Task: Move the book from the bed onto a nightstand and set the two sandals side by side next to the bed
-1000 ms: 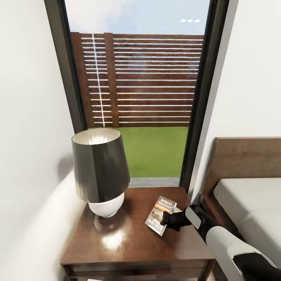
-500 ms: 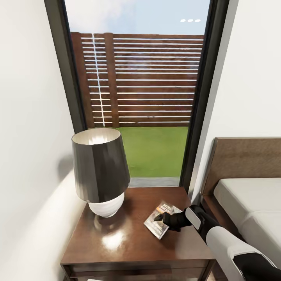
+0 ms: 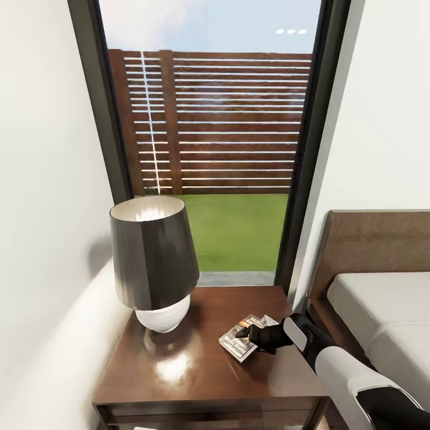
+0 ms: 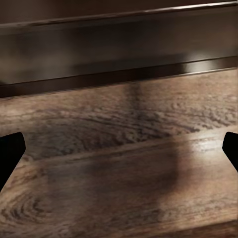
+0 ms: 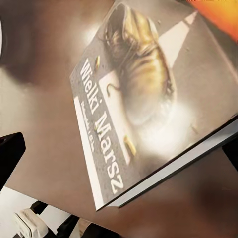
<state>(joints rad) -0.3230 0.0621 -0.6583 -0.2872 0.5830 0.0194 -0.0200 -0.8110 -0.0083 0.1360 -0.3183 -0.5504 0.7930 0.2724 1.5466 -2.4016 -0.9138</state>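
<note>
head: high, facing forward and down over nightstand (image 3: 197, 364), window (image 3: 209, 119) beyond | right wrist: very close above book (image 5: 148, 99) on that same top | left wrist: close on wood-plank floor (image 4: 119, 173)

- we see the book (image 5: 148, 99), cover reading "wielki marsz", lying over the glossy dark-brown nightstand (image 5: 44, 124).
- our right gripper's black fingertips (image 5: 10, 153) sit apart at the edges.

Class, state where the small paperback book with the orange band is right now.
In the head view the small paperback book lies on the glossy dark-brown nightstand, right of the grey-shaded lamp, with the right gripper at its edge nearest the bed.
</note>
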